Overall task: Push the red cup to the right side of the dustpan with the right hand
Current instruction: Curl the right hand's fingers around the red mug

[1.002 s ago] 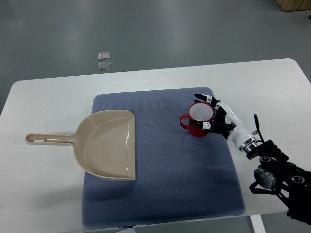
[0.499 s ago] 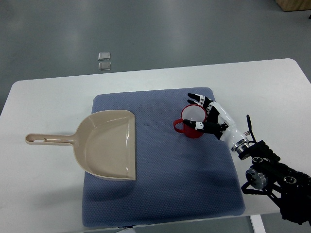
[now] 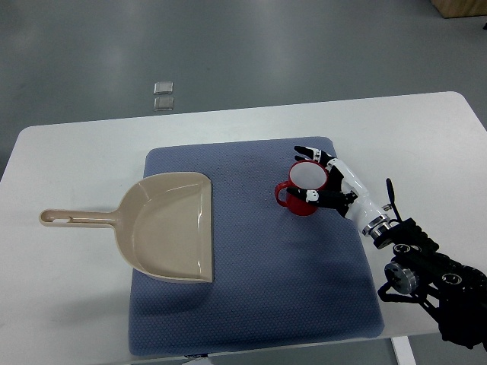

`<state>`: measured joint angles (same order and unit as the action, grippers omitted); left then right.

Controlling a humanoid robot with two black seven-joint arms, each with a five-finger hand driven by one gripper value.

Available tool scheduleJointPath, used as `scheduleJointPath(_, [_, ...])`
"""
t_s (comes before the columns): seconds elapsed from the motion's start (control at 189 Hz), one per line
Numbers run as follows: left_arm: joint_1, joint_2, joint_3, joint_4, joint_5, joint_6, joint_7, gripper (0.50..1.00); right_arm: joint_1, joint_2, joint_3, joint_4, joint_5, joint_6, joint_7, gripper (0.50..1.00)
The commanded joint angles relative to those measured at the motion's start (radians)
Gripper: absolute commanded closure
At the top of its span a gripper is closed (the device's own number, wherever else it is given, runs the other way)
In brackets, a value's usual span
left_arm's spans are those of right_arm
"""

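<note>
Just left of the right hand (image 3: pixel 329 182), the red cup (image 3: pixel 304 188) is stood upright with its round mouth up and its small loop handle turned left toward the dustpan (image 3: pixel 163 226). Glossy red walls and a pale inside are seen. The hand's curled fingers (image 3: pixel 312 195) are cupped around the cup's right side. A textured blue mat (image 3: pixel 304 289) lies beneath, on a smooth white table (image 3: pixel 68 296); the beige dustpan's handle runs leftward.

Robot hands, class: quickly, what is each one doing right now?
Left robot hand: not in view.
Right robot hand: fingers curled around the red cup on the blue mat, cupping its right side.
</note>
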<state>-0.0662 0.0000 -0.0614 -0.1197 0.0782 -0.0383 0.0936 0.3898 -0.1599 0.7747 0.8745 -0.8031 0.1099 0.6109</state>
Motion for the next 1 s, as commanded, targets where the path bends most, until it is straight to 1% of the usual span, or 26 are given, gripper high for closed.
scheduleJointPath(0.0, [0.000, 0.000, 0.000, 0.000, 0.000, 0.000, 0.000, 0.500, 0.001, -0.003, 0.003, -0.003, 0.002, 0.002, 0.000, 0.574])
scheduleJointPath(0.202, [0.000, 0.000, 0.000, 0.000, 0.000, 0.000, 0.000, 0.500, 0.012, -0.010, 0.003, -0.005, 0.002, 0.001, 0.000, 0.574])
scheduleJointPath(0.997, [-0.001, 0.000, 0.000, 0.000, 0.000, 0.000, 0.000, 0.500, 0.004, 0.013, -0.002, -0.006, 0.001, -0.006, 0.000, 0.574])
